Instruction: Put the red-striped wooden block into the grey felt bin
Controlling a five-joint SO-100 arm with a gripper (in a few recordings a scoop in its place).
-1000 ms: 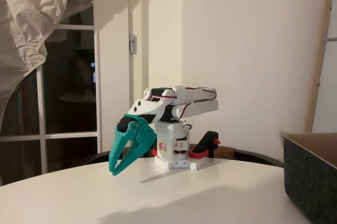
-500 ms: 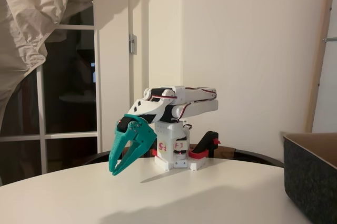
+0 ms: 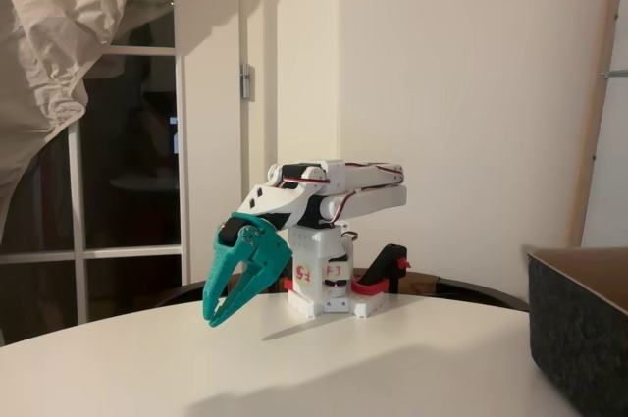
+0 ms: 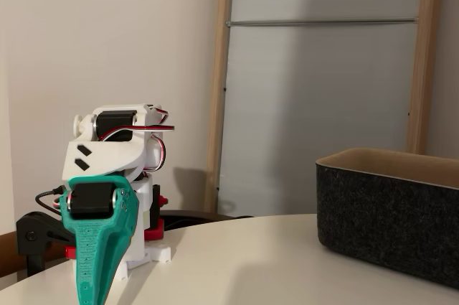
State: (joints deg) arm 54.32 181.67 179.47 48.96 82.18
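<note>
Apparently pre-reach | teal gripper (image 3: 218,317) folded low over tabletop (image 3: 392,358), fingers shut, empty | grey felt bin (image 4: 391,212) well apart | next: locate block

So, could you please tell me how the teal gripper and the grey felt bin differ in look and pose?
The gripper is glossy teal, narrow and tapering; the grey felt bin is matte charcoal, broad and straight-walled. The gripper hangs slanting down over the table; the bin sits flat on it. Both hold nothing visible.
</note>
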